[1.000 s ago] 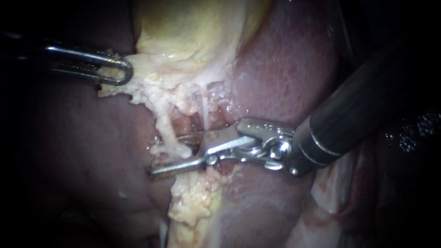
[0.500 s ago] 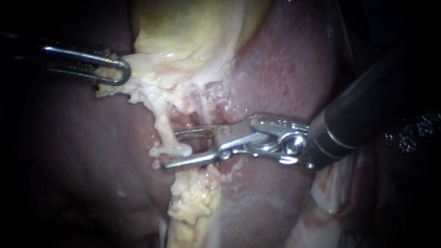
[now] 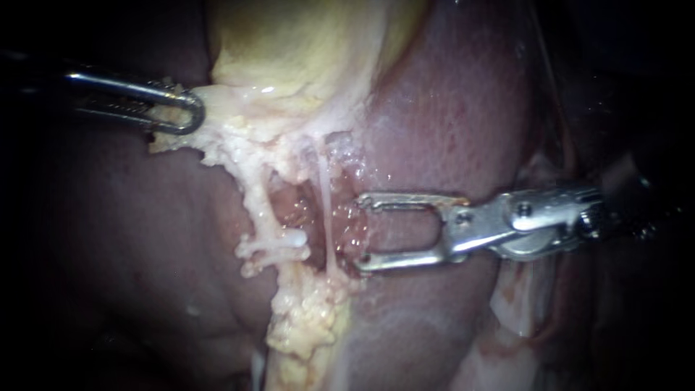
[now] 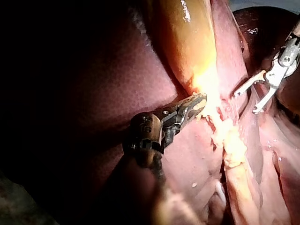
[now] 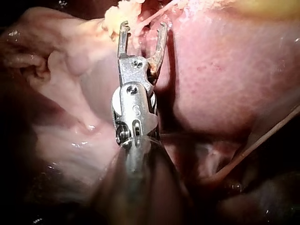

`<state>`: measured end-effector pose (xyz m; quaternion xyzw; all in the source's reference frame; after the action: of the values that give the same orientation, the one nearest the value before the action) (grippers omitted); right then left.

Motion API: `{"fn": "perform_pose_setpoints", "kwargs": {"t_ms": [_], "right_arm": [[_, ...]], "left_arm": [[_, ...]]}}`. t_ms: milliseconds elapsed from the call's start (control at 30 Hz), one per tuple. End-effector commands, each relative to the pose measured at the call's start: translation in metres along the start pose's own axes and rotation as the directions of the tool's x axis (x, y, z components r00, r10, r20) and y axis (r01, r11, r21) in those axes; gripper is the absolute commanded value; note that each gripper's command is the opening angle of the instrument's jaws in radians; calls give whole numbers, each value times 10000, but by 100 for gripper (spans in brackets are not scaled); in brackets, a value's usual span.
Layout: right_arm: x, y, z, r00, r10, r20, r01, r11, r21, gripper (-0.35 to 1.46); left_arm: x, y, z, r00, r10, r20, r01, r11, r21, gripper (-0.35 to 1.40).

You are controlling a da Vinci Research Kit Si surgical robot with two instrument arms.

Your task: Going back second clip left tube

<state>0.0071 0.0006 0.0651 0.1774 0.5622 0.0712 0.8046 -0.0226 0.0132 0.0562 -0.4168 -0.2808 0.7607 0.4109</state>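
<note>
Left tube stands clear in the endoscope view, running down from the gallbladder's fringe into the fat below, now that my right instrument has drawn off to the right. 1 second ago its jaws straddled this tube. Now they lie well apart from it, over the liver, which fills most of the scene as a broad reddish bed. The yellow gallbladder hangs above the tube, unmoved. My left instrument keeps both jaws clamped on the pale tissue at the gallbladder's lower edge, holding it out to the left. The right instrument's 2 jaws stand apart with nothing between them, as the right wrist view also shows. A thin pale strand runs just beside the left tube, between it and the retreating jaws. A short whitish crosspiece sits across the tube low down. It is probably the clip, though too small to be sure. Judged from this, the clip is placed and the withdrawal is well under way. No container shows in any view
</note>
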Motion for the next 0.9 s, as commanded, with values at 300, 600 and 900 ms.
{"fn": "perform_pose_setpoints", "kwargs": {"t_ms": [300,600,900], "right_arm": [[6,8,-34,9983,-421,402,423,9991,-61,50],[7,7,-34,9982,-425,428,427,9991,-46,50],[7,7,-34,9982,-424,428,426,9991,-47,50]], "left_arm": [[0,0,1,10000,1,-4,-1,10000,1,-35],[-15,-5,37,9997,109,202,-108,9999,-24,-35],[-21,-21,70,9991,261,340,-260,9997,-44,-35]]}}
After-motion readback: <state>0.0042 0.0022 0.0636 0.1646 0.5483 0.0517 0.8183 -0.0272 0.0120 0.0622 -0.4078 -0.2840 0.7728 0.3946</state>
